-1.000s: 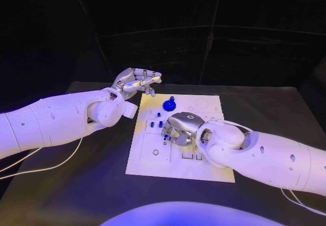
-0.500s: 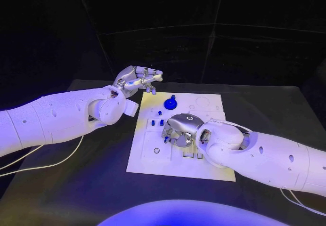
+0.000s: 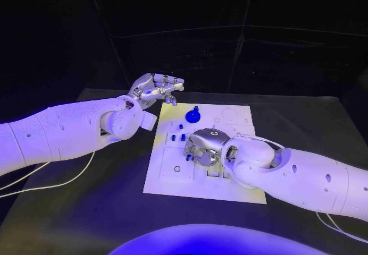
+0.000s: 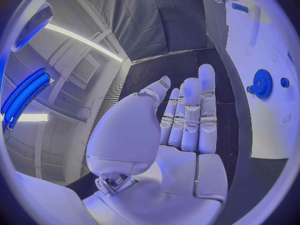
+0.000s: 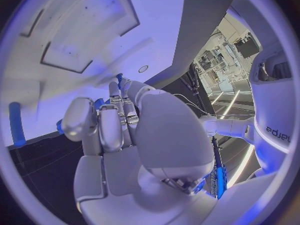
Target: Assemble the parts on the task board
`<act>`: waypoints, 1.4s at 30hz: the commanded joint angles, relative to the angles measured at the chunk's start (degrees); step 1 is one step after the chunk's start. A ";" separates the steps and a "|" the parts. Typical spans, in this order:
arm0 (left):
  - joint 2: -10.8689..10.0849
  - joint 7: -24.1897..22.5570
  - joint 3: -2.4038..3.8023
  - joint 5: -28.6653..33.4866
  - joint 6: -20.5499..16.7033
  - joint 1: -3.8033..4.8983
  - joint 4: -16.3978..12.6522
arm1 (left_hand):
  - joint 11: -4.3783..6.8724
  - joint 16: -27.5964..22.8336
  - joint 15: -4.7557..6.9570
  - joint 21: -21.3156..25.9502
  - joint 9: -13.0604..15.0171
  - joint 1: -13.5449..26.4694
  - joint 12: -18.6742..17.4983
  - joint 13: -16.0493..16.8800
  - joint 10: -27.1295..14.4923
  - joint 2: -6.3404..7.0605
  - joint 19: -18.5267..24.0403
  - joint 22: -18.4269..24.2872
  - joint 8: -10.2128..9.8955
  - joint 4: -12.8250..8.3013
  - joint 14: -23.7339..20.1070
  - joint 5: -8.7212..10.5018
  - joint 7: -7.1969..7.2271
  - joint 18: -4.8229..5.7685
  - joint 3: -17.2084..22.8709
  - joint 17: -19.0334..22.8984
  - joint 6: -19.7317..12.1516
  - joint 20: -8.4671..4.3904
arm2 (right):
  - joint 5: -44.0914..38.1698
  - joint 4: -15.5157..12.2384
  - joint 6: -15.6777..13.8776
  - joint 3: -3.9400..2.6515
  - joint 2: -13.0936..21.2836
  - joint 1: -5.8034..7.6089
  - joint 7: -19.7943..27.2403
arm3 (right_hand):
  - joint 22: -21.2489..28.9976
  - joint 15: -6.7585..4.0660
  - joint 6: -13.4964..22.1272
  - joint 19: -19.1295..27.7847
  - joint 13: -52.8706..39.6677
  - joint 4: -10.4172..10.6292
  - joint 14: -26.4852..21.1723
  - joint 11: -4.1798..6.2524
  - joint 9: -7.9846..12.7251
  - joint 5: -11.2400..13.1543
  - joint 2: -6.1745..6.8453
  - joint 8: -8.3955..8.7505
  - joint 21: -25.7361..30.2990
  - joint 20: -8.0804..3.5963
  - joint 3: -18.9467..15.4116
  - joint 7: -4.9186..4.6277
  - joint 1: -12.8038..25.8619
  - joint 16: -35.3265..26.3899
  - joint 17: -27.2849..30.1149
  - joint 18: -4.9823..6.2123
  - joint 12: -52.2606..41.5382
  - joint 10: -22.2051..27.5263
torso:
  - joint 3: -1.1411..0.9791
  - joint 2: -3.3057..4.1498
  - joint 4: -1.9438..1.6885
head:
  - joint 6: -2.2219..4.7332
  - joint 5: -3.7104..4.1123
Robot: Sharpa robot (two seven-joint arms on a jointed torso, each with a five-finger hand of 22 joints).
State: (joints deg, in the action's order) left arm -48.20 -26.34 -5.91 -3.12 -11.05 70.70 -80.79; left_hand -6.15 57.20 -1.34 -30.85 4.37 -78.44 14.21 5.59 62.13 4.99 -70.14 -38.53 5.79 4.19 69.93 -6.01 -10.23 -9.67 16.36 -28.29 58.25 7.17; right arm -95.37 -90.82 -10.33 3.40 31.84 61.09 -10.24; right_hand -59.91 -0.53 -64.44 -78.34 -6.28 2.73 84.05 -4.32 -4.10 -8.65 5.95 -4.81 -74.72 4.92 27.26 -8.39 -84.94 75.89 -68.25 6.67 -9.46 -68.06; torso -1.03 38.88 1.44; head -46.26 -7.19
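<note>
Up beyond the task board's (image 3: 165, 183) far left corner, left hand (image 3: 156, 88) hangs empty, fingers apart; right hand (image 3: 203, 147) pinches a part (image 5: 119, 78) mid-board

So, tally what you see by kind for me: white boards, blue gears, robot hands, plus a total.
Task board: 1
Blue gear: 1
Robot hands: 2, the left hand and the right hand
Total: 4

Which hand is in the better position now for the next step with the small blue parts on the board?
Probably the right hand: it is low over the middle of the task board, beside small blue parts. The left hand is raised beyond the board's far corner, fingers straight, holding nothing.
</note>
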 commanded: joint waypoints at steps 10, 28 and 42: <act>-0.04 -0.49 0.05 0.22 0.91 0.09 -0.11 | -0.08 0.15 0.09 0.23 -0.06 -0.37 0.28 0.09 -0.42 -0.04 -0.21 0.05 0.34 -0.20 -0.50 0.15 -0.27 -0.76 -0.21 0.05 -0.27 -0.31 | -1.97 0.15 3.08 1.01 -0.69 -0.07 -1.59 | -0.02 -0.14 -0.10 -0.24 0.03 -0.18 2.20 0.07 -0.07 -0.07 0.10 0.16 -0.29 0.20 0.15 -0.14 1.21 -0.42 0.40 -1.12 0.43 -0.28 | 0.01 0.02 0.01 | -0.14 0.05; -0.23 -0.43 0.06 0.22 0.78 0.10 -0.22 | -0.11 0.17 0.06 0.28 -0.07 -0.43 0.35 0.10 -0.53 -0.08 -0.23 0.10 0.36 -0.23 -0.55 0.14 -0.30 -0.75 -0.23 0.10 -0.35 -0.29 | -2.79 -0.08 -2.39 2.26 -0.42 -0.10 -1.91 | 8.51 1.88 5.06 4.71 2.46 -0.74 -0.16 -2.47 0.27 -0.94 2.45 0.99 4.55 2.05 -0.19 -1.90 4.91 -5.83 8.25 0.41 4.37 8.58 | 0.01 -0.04 -0.11 | -0.06 0.07; -0.42 -0.44 0.05 0.22 0.84 0.10 -0.18 | -0.11 0.17 0.06 0.28 -0.07 -0.43 0.35 0.10 -0.53 -0.08 -0.23 0.10 0.36 -0.23 -0.55 0.14 -0.30 -0.75 -0.23 0.10 -0.35 -0.29 | -2.20 -5.75 -12.34 2.12 4.86 -0.02 -0.21 | 7.11 1.64 5.24 3.82 2.16 -0.97 0.49 -2.14 0.22 -1.28 2.95 0.92 3.76 2.03 -1.22 -1.52 5.80 -5.05 7.63 0.22 2.66 8.53 | 0.00 -0.13 -0.02 | 0.34 0.14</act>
State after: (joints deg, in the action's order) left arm -48.58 -26.30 -5.90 -3.11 -10.79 70.71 -80.89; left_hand -6.35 57.20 -1.13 -30.85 4.39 -78.44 14.21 5.62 61.93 4.99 -70.14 -38.50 5.79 4.19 69.72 -6.01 -10.43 -9.67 16.36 -28.25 58.04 7.17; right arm -97.75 -95.99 -18.19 5.58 36.49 60.90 -11.17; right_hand -52.75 0.82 -59.21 -74.01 -4.07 1.78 83.94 -6.96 -3.95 -9.69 8.79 -3.78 -70.73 6.94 26.29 -10.14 -79.51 70.50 -60.58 6.67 -6.59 -59.44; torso -1.04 38.78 1.40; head -46.01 -7.13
